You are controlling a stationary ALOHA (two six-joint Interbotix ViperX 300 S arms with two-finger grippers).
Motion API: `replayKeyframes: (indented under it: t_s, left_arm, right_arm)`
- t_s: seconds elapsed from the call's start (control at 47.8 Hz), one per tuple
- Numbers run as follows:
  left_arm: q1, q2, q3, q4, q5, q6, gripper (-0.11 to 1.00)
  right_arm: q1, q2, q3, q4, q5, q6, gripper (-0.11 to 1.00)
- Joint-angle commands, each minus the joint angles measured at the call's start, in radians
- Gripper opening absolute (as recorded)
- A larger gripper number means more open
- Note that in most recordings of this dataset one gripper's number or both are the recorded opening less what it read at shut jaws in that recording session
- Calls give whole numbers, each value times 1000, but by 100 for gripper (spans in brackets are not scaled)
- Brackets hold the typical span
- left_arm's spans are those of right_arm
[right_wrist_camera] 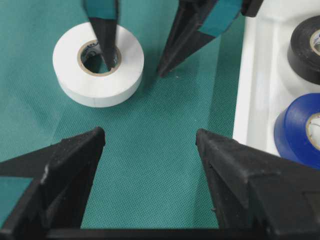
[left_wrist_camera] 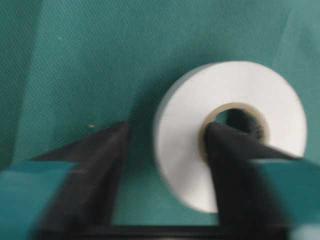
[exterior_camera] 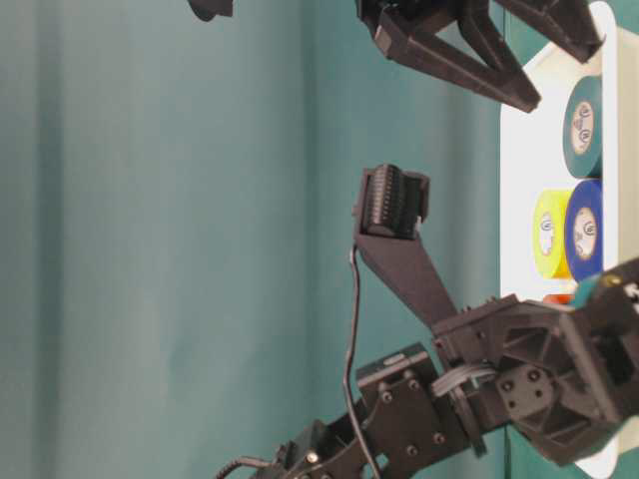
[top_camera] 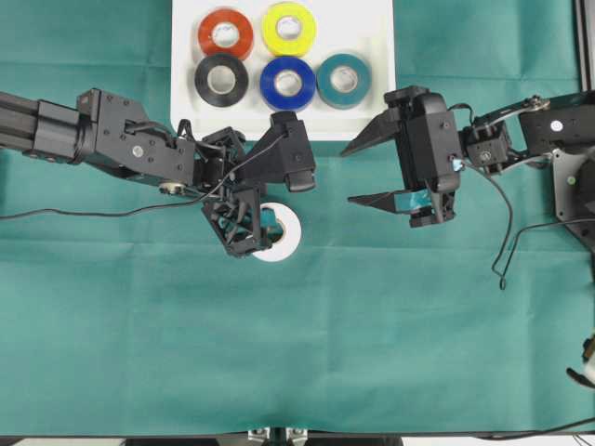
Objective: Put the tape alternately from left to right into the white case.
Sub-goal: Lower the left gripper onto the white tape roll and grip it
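A green cloth (top_camera: 390, 334) covers the whole table, with some soft folds. The white case (top_camera: 372, 28) lies at the far edge of it and holds five rolls: red-orange (top_camera: 225, 33), yellow (top_camera: 288, 28), black (top_camera: 221, 79), blue (top_camera: 287, 84) and teal (top_camera: 343, 80).

The white tape (right_wrist_camera: 98, 64) lies flat on the cloth, near the case but outside its rim. The left gripper (right_wrist_camera: 134, 61) stands over it, one finger (right_wrist_camera: 106, 40) down in the core hole, the other on the cloth just beside the roll. Its jaws are spread around the roll's wall, not pressed on it; the left wrist view is blurred.

The right gripper (top_camera: 361, 173) hovers with jaws wide apart, holding nothing, beside the case's corner. Bare cloth lies between the two grippers.
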Motion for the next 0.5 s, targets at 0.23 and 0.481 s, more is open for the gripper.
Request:
replayKeyframes:
  t_s: [0.23,0.481]
  left_arm:
    - [5,-20,-23,-2,-3,2,-3]
    - [-6,-57,-23,0,2,3,-3]
  right_arm:
    - [3,-18,-8,2,-9,-2,80]
    - [3,-18,-6,2,-9,-2,80]
